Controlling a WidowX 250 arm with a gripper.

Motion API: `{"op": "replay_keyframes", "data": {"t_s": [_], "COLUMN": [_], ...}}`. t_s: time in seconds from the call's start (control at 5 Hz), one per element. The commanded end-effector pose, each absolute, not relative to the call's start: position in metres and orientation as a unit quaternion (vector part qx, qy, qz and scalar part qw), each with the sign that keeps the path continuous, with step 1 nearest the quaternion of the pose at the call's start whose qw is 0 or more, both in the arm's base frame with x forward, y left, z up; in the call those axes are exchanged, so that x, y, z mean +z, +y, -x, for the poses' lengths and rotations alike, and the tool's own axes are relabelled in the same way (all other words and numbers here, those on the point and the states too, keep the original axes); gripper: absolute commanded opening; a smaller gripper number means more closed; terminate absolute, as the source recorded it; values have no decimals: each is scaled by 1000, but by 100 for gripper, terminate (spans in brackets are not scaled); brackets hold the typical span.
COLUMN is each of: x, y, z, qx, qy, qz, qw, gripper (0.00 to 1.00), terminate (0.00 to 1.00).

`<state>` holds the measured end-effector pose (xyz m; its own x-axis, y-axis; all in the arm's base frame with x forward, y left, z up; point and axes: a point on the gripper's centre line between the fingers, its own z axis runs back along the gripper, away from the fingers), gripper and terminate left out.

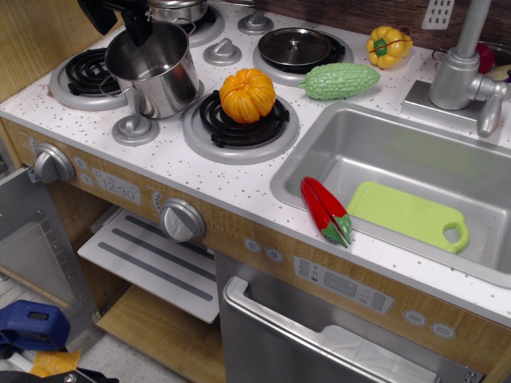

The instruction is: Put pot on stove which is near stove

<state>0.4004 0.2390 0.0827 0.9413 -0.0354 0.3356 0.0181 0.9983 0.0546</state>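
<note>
Below pincer (137,24), pot (156,70) tilted, between front burners, rim gripped.

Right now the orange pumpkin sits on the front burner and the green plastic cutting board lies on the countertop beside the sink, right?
Not quite. In the observation.image view the green plastic cutting board lies inside the steel sink, not on the countertop. The orange pumpkin does sit on the front spiral-coil burner.
</note>
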Motion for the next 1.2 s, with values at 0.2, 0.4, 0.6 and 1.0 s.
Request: {"op": "replay_keyframes", "data": {"t_s": [0.2,0.4,0.6,1.0], "x": [81,78,77,79], "y": [239,238,241,243], "z": [-400,-399,-399,-401], "qx": [-21,-20,-16,-25], "qy": [-177,-183,-187,-186], "qz": [-15,-18,-19,-24], "qw": [984,983,982,982], "gripper": [100,100,0,0], "terminate": [0,0,0,0]}}
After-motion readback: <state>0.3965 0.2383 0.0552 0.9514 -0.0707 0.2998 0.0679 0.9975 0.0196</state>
